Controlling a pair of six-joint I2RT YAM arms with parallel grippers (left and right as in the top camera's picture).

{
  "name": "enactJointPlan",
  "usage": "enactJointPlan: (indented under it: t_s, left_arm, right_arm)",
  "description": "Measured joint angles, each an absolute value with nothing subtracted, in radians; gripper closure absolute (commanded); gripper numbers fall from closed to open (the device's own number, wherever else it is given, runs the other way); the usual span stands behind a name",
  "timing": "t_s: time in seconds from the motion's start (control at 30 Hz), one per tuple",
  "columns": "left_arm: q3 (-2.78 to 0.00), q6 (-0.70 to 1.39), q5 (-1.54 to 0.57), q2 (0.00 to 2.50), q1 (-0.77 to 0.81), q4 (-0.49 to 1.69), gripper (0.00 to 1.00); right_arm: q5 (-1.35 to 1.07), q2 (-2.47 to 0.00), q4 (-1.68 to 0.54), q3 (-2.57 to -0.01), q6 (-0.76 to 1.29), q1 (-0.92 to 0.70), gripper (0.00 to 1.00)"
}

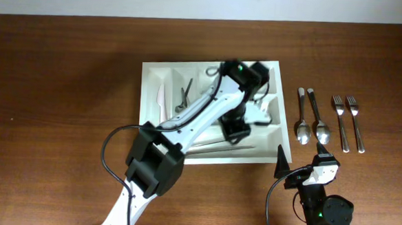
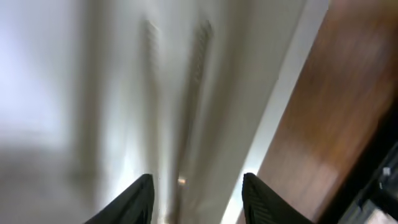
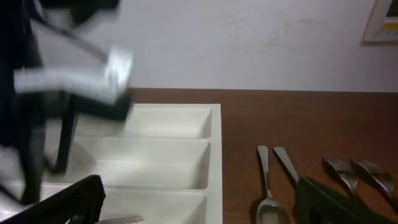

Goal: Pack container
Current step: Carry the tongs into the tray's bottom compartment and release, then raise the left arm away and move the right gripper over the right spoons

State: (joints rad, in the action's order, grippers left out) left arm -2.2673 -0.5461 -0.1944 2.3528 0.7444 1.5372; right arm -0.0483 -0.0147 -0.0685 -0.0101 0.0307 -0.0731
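White plastic container (image 1: 151, 72) sits on the table (image 1: 51, 84) toward its far edge. Got my left gripper (image 2: 198, 179) over its right end, fingers parted, nothing pinched. And my right gripper (image 3: 199, 190) is spread wide by its near-right corner.

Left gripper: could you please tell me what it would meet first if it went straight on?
Likely the blurred cutlery in the tray right ahead, or the tray floor; depth is unclear.
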Motion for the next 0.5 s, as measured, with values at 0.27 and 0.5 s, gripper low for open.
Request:
enactJointPlan:
  t_s: [0.27,0.5]
  left_arm:
    - [-2.778,-0.123,0.005,2.351,0.490,1.594,0.01]
    - [-2.931,0.036,0.061,2.351,0.149,1.664,0.01]
  right_arm:
    - [-0.048,-0.015,-0.068,-0.010,0.030,-0.073,0.01]
    - [-0.048,-0.015,-0.068,-0.010,0.030,-0.073,0.01]
